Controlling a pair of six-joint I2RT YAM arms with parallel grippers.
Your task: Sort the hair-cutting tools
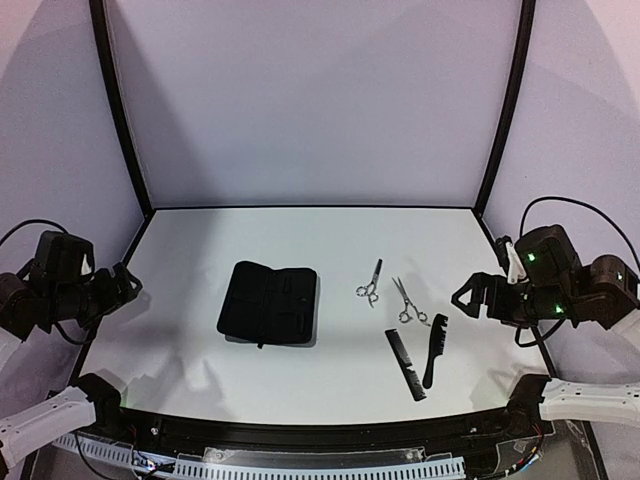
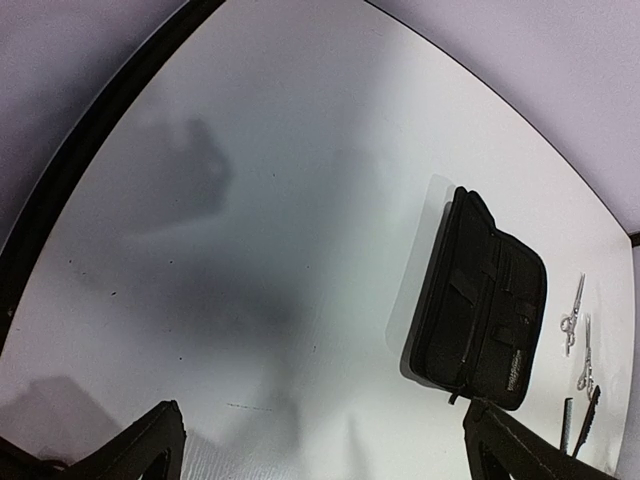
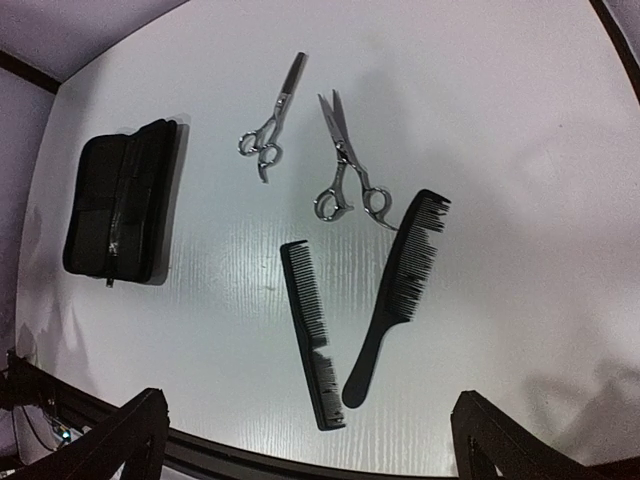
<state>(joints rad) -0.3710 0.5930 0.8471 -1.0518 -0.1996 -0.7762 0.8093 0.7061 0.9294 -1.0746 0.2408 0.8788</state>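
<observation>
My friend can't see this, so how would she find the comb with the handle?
On the white table, look right of the flat black case. Nearest the front edge there, two black combs lie side by side. Pick the right-hand comb: it narrows to a thin handle, while the straight comb beside it has teeth all along.

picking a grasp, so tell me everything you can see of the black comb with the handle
The handled comb is black, plastic-looking, one piece: a toothed head at the far end narrowing into a slim round-tipped handle toward the arms. It lies flat and slanted on the white table, right of centre, teeth facing away from the straight comb beside it. The right-hand scissors have their rings right by its head; contact cannot be told. Nothing holds it.
</observation>
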